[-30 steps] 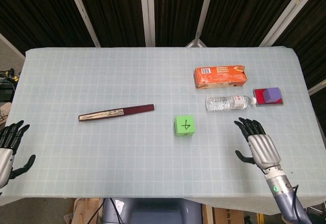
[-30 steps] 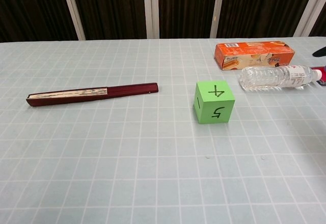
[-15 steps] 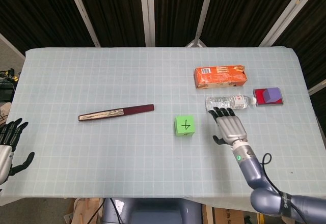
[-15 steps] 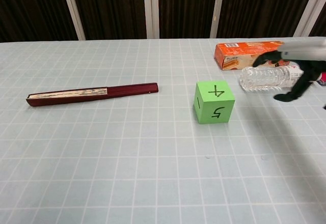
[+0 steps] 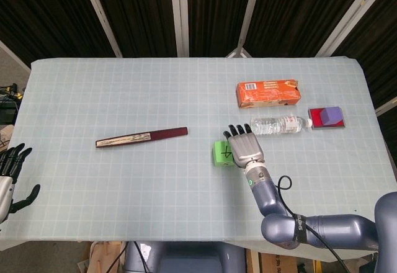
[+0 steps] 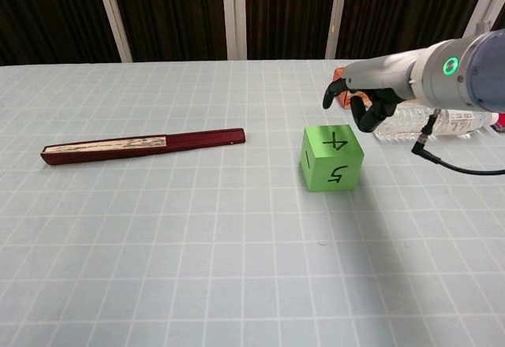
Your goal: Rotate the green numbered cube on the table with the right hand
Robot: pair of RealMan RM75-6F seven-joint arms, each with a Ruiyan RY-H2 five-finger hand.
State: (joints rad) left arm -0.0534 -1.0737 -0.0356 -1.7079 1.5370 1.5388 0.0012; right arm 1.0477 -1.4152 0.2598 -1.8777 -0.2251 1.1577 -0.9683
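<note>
The green numbered cube [image 5: 221, 153] [image 6: 331, 158] stands on the table right of centre, with 4 on top and 5 on the near face. My right hand [image 5: 245, 147] [image 6: 365, 101] hovers just above and behind the cube's right side. Its fingers are apart and hold nothing, and the chest view shows a gap between them and the cube. In the head view this hand hides the cube's right part. My left hand [image 5: 10, 175] hangs at the table's front left edge with fingers spread and empty.
A folded dark red fan [image 5: 141, 137] [image 6: 142, 143] lies left of the cube. Behind the cube on the right lie a water bottle [image 5: 280, 125] [image 6: 442, 120] and an orange box [image 5: 268, 93] [image 6: 392, 84]. A red and purple block [image 5: 327, 117] sits further right.
My right hand has swept left from the table's front right to a spot over the cube's right side. The cube has not moved. The left hand is almost unchanged.
</note>
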